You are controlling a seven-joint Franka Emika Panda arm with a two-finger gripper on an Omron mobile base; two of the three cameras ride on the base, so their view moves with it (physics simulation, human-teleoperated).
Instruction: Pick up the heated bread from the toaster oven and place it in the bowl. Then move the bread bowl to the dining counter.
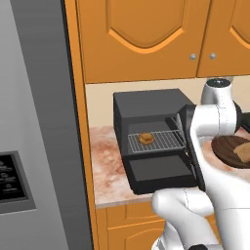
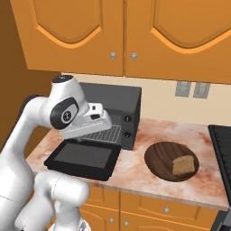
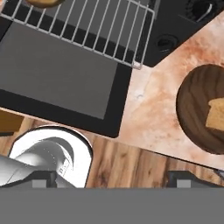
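The black toaster oven (image 1: 146, 105) stands on the marbled worktop with its door (image 1: 161, 173) dropped open. On its wire rack (image 1: 163, 140) lies the heated bread (image 1: 146, 138), a small golden-brown bun, also at the top left edge of the hand view (image 3: 43, 2). The dark wooden bowl (image 2: 164, 158) sits to the oven's right, apart from it. My gripper (image 3: 116, 179) hovers above the front right corner of the open door (image 3: 57, 74), short of the rack (image 3: 87, 26). Its fingertips (image 3: 43, 179) stand wide apart, open, with nothing between them.
A flat tan slice (image 2: 185, 165) lies in the bowl. A grey fridge (image 1: 29, 146) walls off the left end of the worktop. Orange wall cupboards (image 2: 126, 31) hang above. A black stove edge (image 2: 223, 149) lies at far right. The oven's knobs (image 3: 166, 43) face the bowl side.
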